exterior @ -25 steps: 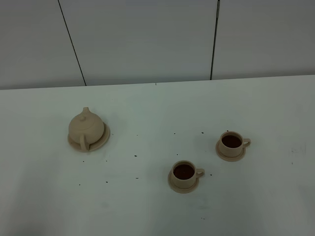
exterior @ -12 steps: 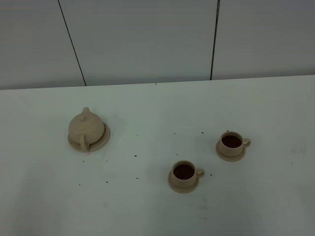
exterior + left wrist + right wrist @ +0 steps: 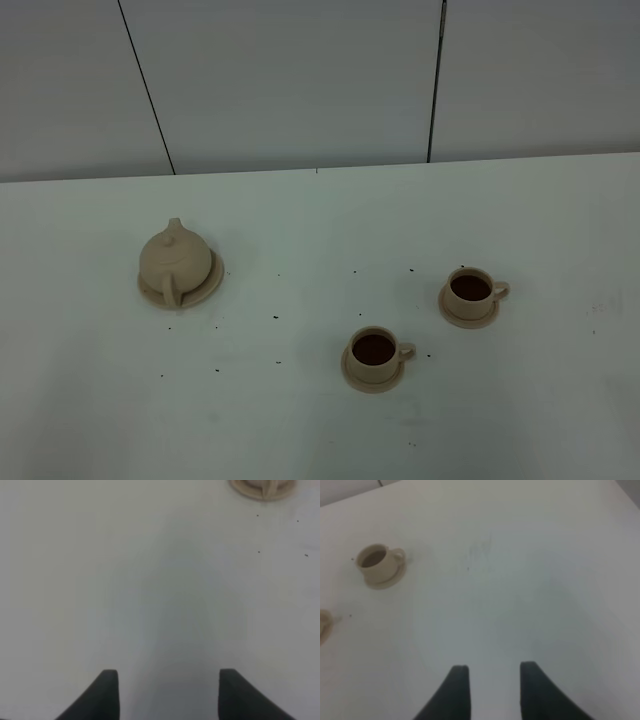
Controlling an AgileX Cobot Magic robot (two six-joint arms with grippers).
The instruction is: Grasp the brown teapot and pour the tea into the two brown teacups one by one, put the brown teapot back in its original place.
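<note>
Teapot first: the squat beige-tan matte teapot [image 3: 175, 258] sits on its wide flat beige saucer [image 3: 207, 285], far ahead of my left claw [image 3: 165, 692], whose dark fingers stand wide apart over bare white tabletop [image 3: 300, 230], holding nothing. My right claw [image 3: 490, 690] shows a narrower gap, also empty. One small beige handled cup [image 3: 374, 560] of dark reddish-brown tea [image 3: 470, 287] stands on its saucer well ahead of it; the other filled cup [image 3: 375, 352] is nearby.
</note>
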